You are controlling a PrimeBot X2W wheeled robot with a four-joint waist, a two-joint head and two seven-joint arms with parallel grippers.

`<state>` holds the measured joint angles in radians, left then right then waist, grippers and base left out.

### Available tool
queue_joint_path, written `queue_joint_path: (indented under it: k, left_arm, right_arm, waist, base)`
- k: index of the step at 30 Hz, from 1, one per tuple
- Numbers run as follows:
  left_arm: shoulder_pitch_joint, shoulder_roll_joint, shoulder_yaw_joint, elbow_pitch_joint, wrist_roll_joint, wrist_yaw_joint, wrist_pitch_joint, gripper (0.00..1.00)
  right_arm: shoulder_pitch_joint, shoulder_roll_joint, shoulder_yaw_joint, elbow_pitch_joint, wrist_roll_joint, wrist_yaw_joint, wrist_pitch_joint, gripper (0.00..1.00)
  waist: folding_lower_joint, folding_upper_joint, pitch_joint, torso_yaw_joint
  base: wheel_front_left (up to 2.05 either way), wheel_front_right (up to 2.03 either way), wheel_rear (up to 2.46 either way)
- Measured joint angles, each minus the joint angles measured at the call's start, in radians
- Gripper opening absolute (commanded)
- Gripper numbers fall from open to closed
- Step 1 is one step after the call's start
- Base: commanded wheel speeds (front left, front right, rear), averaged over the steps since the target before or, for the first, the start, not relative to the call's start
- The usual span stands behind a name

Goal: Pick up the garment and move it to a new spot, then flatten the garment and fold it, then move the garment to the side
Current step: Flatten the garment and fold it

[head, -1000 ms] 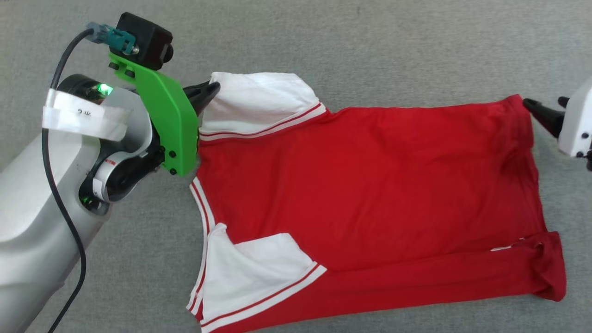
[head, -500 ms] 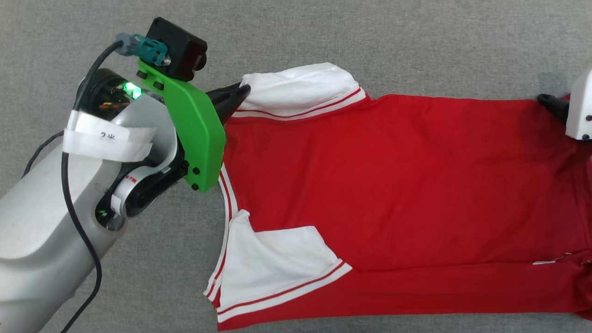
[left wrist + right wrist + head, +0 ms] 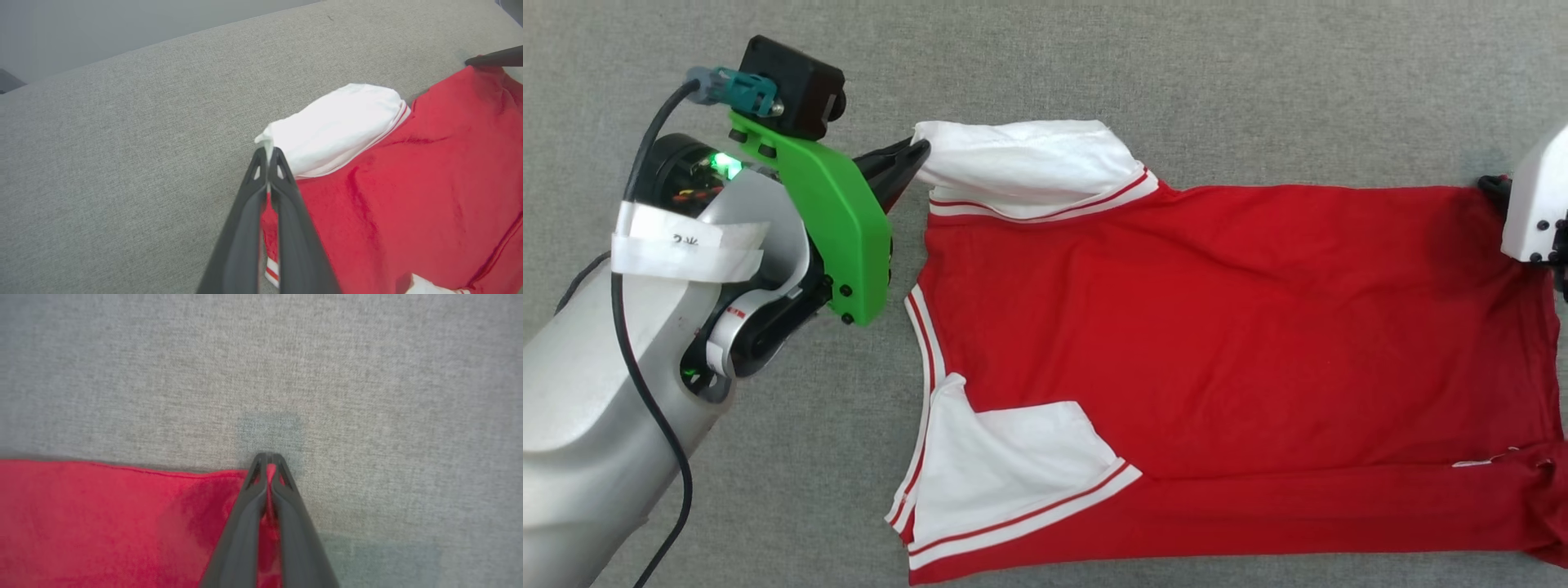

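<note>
Found a grey woven fabric surface point(image 3: 1217, 73) carrying the red jersey T-shirt with white striped-trim sleeves point(image 3: 1217, 327), the near one folded inward; saw left hand point(image 3: 267, 153) pinching the far white sleeve's tip; saw right hand point(image 3: 267, 459) pinching the red hem corner.

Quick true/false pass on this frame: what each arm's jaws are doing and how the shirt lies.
1. The left gripper has its jaws shut on the tip of a white sleeve. True.
2. The right gripper has its jaws open, clear of the cloth. False: they are shut on a red corner of the garment.
3. A black number print faces up on the garment. False: the face in view is plain red.
4. The garment lies on a grey fabric surface. True.
</note>
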<state>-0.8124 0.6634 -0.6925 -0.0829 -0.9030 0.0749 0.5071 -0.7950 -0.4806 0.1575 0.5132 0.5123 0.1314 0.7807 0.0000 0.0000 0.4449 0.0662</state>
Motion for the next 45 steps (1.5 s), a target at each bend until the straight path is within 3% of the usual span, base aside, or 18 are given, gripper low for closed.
queue_joint_path:
  k: [7, 8, 19, 38, 45]
  left_arm:
    - [0.038, 0.0, 0.017, 0.043, -0.004, 0.005, -0.046, 0.0]
    - [0.059, 0.004, 0.025, 0.049, -0.008, 0.01, -0.065, 0.0]
    - [0.157, 0.023, 0.028, 0.053, -0.023, 0.027, -0.103, 0.0]
    - [0.472, 0.058, -0.014, -0.047, -0.075, 0.104, -0.181, 0.0]
    - [0.566, 0.06, -0.048, -0.038, -0.093, 0.105, -0.191, 0.0]
  right_arm:
    - [0.032, -0.01, 0.007, 0.005, 0.037, 0.0, -0.144, 0.0]
    - [0.041, -0.022, 0.007, 0.005, 0.063, 0.0, -0.209, 0.0]
    - [0.145, -0.07, 0.011, -0.025, 0.165, 0.0, -0.382, 0.0]
    - [0.514, -0.132, -0.001, -0.189, 0.342, 0.0, -0.478, 0.0]
    - [0.621, -0.132, -0.018, -0.236, 0.38, 0.0, -0.479, 0.0]
  waist:
    - [0.0, 0.0, -0.052, -0.014]
    - [0.0, 0.0, -0.077, -0.019]
    - [0.0, 0.0, -0.177, -0.028]
    - [0.0, 0.0, -0.347, -0.016]
    - [-0.0001, 0.0, -0.367, -0.001]
  base:
    - [0.0, 0.0, 0.0]
    - [0.0, 0.0, 0.0]
    - [0.0, 0.0, 0.0]
    - [0.0, 0.0, 0.0]
    - [0.0, 0.0, 0.0]
